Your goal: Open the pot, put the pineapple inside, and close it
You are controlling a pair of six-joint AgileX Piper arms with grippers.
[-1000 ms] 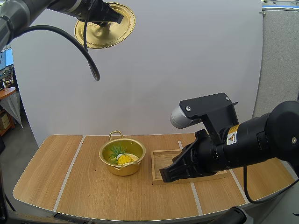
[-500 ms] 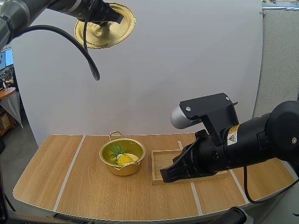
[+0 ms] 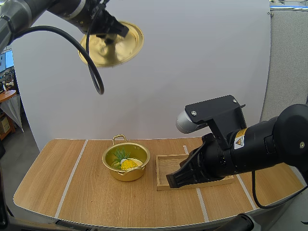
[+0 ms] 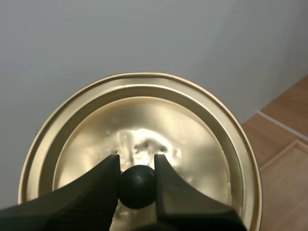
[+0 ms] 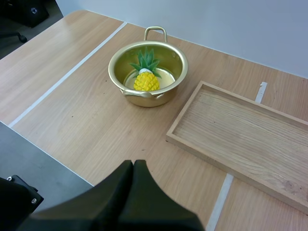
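The open gold pot (image 3: 126, 161) (image 5: 147, 65) stands on the table with a small yellow pineapple (image 3: 128, 164) (image 5: 146, 79) lying inside it. High above the table's left side, my left gripper (image 3: 109, 36) (image 4: 137, 178) is shut on the black knob (image 4: 137, 186) of the gold lid (image 3: 111, 44) (image 4: 144, 139), which hangs tilted. My right gripper (image 3: 174, 181) (image 5: 133, 166) is shut on nothing, its fingers together as one wedge, hovering in front of the wooden tray (image 3: 166, 171) (image 5: 240, 134) to the right of the pot.
The tray is empty and lies just right of the pot. Pale tape lines (image 3: 72, 175) (image 5: 62, 77) run across the table. The table's front edge (image 5: 53, 156) is close under my right gripper.
My left gripper has moved the lid slightly down and to the right, and the lid now tilts more. The right arm has stayed nearly still.
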